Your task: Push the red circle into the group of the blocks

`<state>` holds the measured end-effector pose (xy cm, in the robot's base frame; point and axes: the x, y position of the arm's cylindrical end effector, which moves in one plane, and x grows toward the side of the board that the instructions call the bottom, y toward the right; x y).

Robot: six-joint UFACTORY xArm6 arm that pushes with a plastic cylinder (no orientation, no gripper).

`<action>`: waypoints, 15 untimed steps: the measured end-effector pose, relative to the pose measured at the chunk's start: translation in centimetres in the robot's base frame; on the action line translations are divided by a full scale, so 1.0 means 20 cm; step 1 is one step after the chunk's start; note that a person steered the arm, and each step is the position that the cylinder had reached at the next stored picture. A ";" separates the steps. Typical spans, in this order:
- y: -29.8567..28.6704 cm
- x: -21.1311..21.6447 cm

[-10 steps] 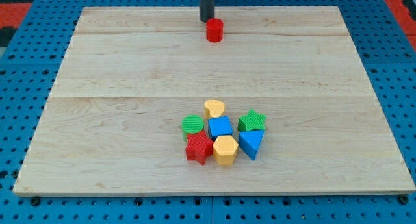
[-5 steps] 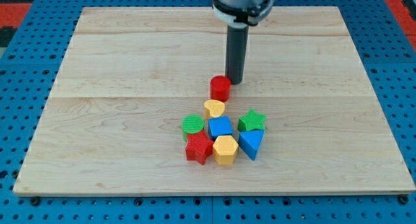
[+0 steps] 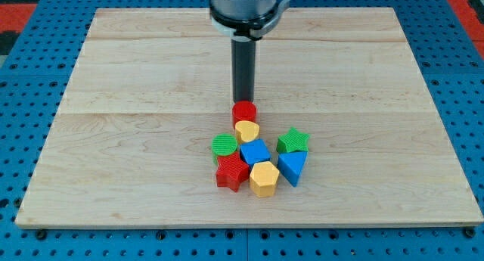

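My tip (image 3: 243, 101) is sitting just behind the red circle (image 3: 244, 111), which is touching the yellow heart (image 3: 247, 130) at the group's far edge on the desk (image 3: 121, 79); I have no jaws showing.

the bench (image 3: 136, 79) is pale, matt wood with visible grain and plank seams, set on a blue perforated panel (image 3: 30, 72), the rod (image 3: 243, 72) looks dark and matt under a shiny metallic collar (image 3: 240, 5), and the green circle (image 3: 223, 144) shows fine ridged plastic lines.
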<state>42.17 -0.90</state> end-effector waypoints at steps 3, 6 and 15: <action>0.11 -0.03; -0.13 0.00; 0.37 0.01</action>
<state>42.31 6.57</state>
